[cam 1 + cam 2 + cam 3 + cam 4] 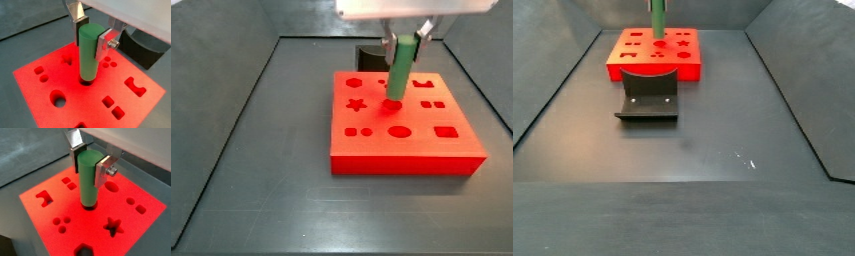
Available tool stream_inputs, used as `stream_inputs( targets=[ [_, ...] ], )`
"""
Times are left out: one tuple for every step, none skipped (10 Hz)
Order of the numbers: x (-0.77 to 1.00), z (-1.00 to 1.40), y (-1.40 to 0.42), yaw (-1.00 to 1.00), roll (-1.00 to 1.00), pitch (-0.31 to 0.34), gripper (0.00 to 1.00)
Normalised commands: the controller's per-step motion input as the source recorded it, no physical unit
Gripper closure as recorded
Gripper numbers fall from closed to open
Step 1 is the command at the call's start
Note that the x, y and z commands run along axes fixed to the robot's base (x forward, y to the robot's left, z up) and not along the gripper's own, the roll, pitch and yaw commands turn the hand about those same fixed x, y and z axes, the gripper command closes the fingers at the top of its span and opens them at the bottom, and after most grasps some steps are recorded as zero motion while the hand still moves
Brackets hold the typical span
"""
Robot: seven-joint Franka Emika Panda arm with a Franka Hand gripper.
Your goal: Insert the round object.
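Note:
The round object is a slim green cylinder peg (89, 52), also in the other wrist view (89, 178), held upright. My gripper (92, 36) is shut on its upper end, one silver finger on each side. The peg's lower end hangs just above a round hole near the middle of the red block (73, 90). In a side view the peg (401, 68) hangs above the red block (405, 140) from my gripper (409, 38). From the far side view only the peg (656, 18) and my fingertips show above the red block (653, 62); the rest of the gripper is out of frame.
The red block has several cut-out holes of other shapes: a star (113, 226), squares, circles. The dark fixture (648, 97) stands on the grey floor beside the block and shows in a wrist view (143, 50). Dark walls enclose the floor (687, 150).

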Motion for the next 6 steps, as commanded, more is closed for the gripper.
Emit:
stream_inputs(
  targets=[
    [0.03, -0.33, -0.13, 0.0, 0.27, 0.116, 1.0],
    [0.14, -0.32, -0.07, 0.0, 0.19, 0.086, 1.0],
    [0.37, -0.25, 0.0, 0.0, 0.17, 0.027, 1.0],
    [0.28, -0.24, 0.0, 0.0, 0.16, 0.034, 1.0],
    [0.13, -0.29, -0.03, 0.0, 0.12, 0.049, 1.0],
    [0.0, -0.33, -0.07, 0.0, 0.08, 0.059, 1.0]
  ],
)
